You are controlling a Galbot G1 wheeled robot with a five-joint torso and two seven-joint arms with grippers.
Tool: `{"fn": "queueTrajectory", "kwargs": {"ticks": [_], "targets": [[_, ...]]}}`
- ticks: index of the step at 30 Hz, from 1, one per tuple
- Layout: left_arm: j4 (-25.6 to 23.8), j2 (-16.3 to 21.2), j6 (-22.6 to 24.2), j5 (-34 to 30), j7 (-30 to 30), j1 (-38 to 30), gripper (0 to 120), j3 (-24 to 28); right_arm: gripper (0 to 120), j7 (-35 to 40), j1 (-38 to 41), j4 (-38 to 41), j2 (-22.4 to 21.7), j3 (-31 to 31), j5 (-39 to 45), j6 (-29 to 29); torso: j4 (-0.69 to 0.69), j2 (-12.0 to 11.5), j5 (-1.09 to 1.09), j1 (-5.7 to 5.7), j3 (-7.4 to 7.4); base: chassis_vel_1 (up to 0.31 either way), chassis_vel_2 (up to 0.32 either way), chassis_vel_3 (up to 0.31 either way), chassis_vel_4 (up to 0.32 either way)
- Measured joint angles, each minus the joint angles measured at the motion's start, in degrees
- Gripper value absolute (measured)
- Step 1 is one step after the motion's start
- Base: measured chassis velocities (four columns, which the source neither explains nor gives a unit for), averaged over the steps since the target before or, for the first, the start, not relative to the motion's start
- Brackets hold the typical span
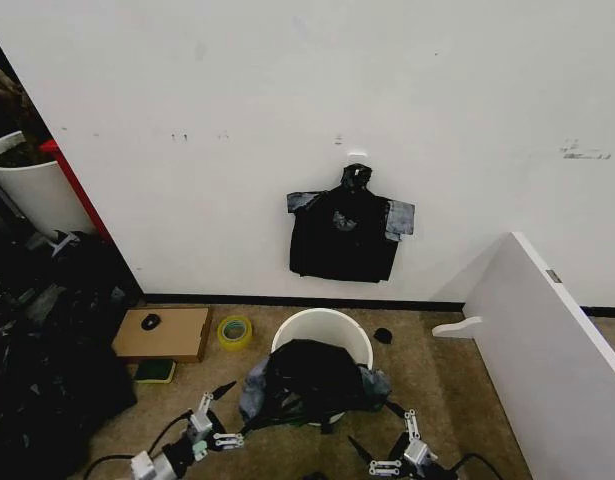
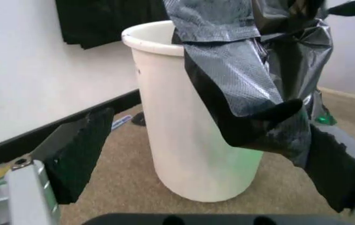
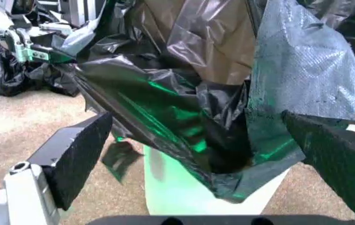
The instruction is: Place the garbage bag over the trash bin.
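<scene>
Writing: none legible on any item. Floor was tan carpet (image 1: 457, 400) meeting a white wall (image 1: 287, 100) with a dark baseboard. A flat black bundle (image 1: 344, 236) hung on the wall above the bin. A white panel (image 1: 547, 320) leaned at the right; a heap of dark bags (image 1: 37, 340) lay at the left with a white plant pot behind it. Near the baseboard sat a cardboard box (image 1: 164, 333) with a small dark object on it, and a tape roll (image 1: 234, 331) just beside the box.

Bin (image 1: 322, 332) stood on the carpet near the wall, upright; its far rim was bare. Bag (image 1: 309, 382) was draped over the near rim, hanging down the outside, partly into the mouth; contents of the bin could not be seen.

Left gripper (image 1: 219, 405) was low at the bag's left edge, jaws spread, the bag's edge hanging against one finger in the left wrist view. Right gripper (image 1: 395, 432) was low at the bag's right edge, jaws spread, bag (image 3: 215, 117) between and beyond them, not pinched.
</scene>
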Motion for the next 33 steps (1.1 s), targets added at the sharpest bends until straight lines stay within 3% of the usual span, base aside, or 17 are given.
{"fn": "queueTrajectory", "kwargs": {"ticks": [6, 11, 16, 18, 23, 29, 33], "targets": [[5.8, 0.8, -1.9, -5.6, 6.1, -4.5, 100, 1.4, 100, 1.4, 0.6, 0.6, 1.1, -0.6, -1.7, -0.7, 0.01, 0.0, 0.0, 0.0, 0.0, 0.0, 0.0, 0.0, 0.0], [8.2, 0.1, -2.4, -9.3, 7.8, -6.6, 100, 3.6, 100, 2.6, 0.9, 2.2, 2.1, -0.8, -2.6, -1.0, 0.0, 0.0, 0.0, 0.0, 0.0, 0.0, 0.0, 0.0, 0.0], [7.4, -1.6, -4.1, -11.2, 5.6, -6.0, 100, 4.3, 100, 2.9, 0.5, 6.0, 0.9, -0.4, -4.6, 0.1, -0.01, 0.0, 0.0, 0.0, 0.0, 0.0, 0.0, 0.0, 0.0], [6.3, -2.2, -4.4, -11.8, 4.3, -5.3, 100, 4.2, 100, 2.9, 0.1, 8.0, -0.1, -0.1, -6.4, 1.0, 0.05, 0.0, 0.0, 0.0, 0.0, 0.0, 0.0, 0.0, 0.0], [5.1, -2.6, -4.5, -11.7, 3.6, -5.1, 100, 3.9, 100, 3.0, -0.4, 11.0, -0.7, 0.0, -9.2, 3.0, -0.02, 0.0, 0.0, 0.0, 0.0, 0.0, 0.0, 0.0, 0.0], [4.2, -3.1, -4.7, -11.7, 2.8, -4.9, 100, 4.1, 100, -0.8, 4.3, 10.6, 1.8, -4.8, -4.8, 0.9, 0.02, 0.0, 0.0, 0.0, 0.0, 0.0, 0.0, 0.0, 0.0], [4.6, -3.4, -4.6, -11.4, 2.7, -5.6, 100, 4.9, 100, 1.4, 8.5, 7.5, 4.3, -6.3, -4.6, -1.6, -0.01, 0.0, 0.01, 0.0, 0.0, 0.0, 0.0, 0.0, 0.0]]}}
